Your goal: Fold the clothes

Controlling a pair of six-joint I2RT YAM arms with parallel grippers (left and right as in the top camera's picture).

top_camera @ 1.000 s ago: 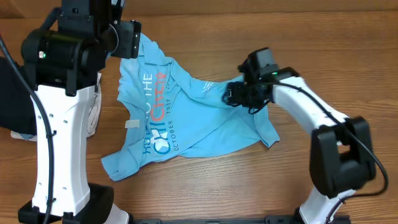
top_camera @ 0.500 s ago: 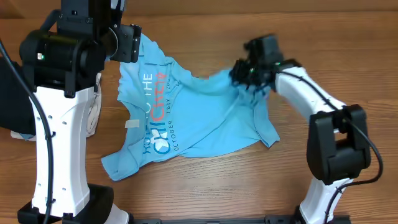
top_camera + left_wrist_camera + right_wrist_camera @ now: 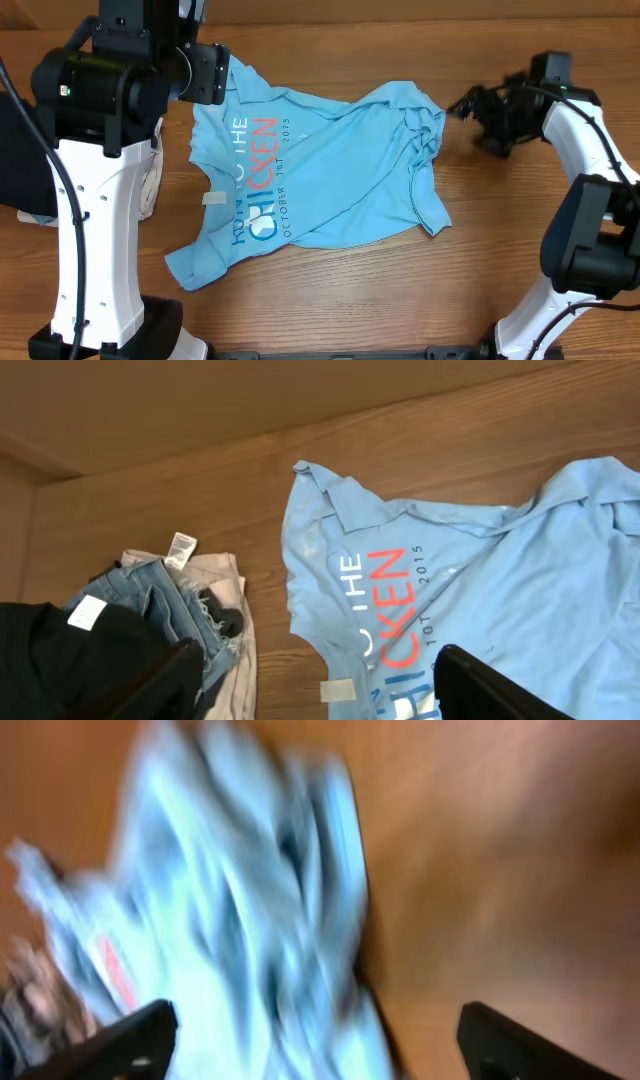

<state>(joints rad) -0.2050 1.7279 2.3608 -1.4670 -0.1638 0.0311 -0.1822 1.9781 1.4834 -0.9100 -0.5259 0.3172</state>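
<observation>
The T-shirt (image 3: 330,170) is spread face up on the wooden table (image 3: 400,290), in the middle of the overhead frame. Its print is read sideways, the letters running from the bottom of the frame toward the top: "THE" in white, then "CHICKEN" with blue letters at the start and red-orange letters at the end. A smaller dark line alongside appears to read "OCTOBER 1ST 2015", though it is too small to be certain. A small white label (image 3: 213,199) is seen at the shirt's left edge. The long axis is laid from the lower left corner of the frame toward the upper right, where the cloth is bunched into folds; the lower left end is flatter. Bare wood is left below the shirt and to its right. At the left, in the left wrist view, a pile of other garments (image 3: 150,610) is crowded just beside the shirt, with denim, black cloth and a white tag (image 3: 181,548). The left gripper (image 3: 320,652) is held above the shirt's upper left part, its fingers spread wide and nothing between them. The right gripper (image 3: 317,1012) is likewise parted and empty, held over bare wood clear of the shirt's right edge; its own view is heavily blurred.
</observation>
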